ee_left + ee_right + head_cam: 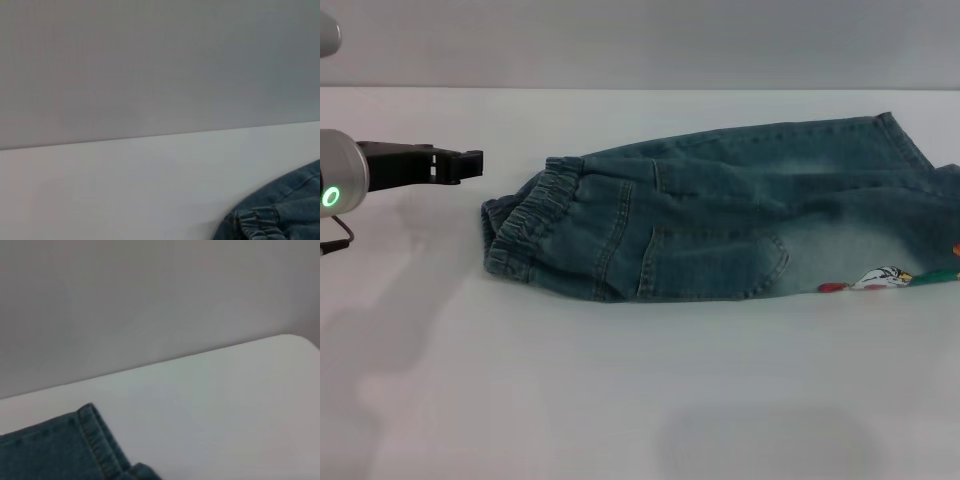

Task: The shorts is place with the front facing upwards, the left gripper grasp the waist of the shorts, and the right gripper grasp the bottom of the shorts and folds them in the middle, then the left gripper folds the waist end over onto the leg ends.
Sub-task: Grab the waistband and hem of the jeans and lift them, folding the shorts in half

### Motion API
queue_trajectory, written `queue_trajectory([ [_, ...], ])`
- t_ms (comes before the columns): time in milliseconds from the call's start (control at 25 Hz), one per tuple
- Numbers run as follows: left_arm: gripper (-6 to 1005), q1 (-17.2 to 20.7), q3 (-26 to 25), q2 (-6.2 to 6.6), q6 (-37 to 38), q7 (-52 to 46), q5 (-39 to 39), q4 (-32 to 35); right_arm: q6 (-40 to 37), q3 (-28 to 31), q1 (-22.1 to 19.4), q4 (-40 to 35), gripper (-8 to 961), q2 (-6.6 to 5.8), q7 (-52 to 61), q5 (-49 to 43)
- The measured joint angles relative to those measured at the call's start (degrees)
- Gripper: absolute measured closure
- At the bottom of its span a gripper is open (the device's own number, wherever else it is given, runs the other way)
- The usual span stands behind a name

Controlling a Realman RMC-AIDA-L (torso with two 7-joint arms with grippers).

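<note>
Currently soft, limp blue denim shorts (720,215) on white table (620,400); grab the thick ruffled elastic waist (525,225) at 9 o'clock. Left hand (470,163), black two-fingered claw, hovers near it; can't tell its finger gap. Right hand not visible.

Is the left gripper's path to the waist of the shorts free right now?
Probably yes. The left gripper hovers beside the waist of the shorts, apart from it, with only bare table between them.

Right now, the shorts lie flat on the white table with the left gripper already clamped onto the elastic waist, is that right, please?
Not quite. In the head view the left gripper hangs apart from the waist of the shorts, off to its left and holding nothing. The shorts do lie flat on the white table.
</note>
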Motion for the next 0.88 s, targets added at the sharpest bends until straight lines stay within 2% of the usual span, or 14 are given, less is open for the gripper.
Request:
queue_trajectory([
  [480,395,-0.09,0.32,-0.02,-0.31,0.0,-0.2,-0.1,-1.35,1.27,1.96,-3.3,189,-0.08,-1.08,1.54],
  [880,394,-0.08,0.42,-0.02,-0.42,0.0,-0.91,-0.35,-3.52,3.22,4.48,-10.14,200,-0.07,-2.36,1.54],
])
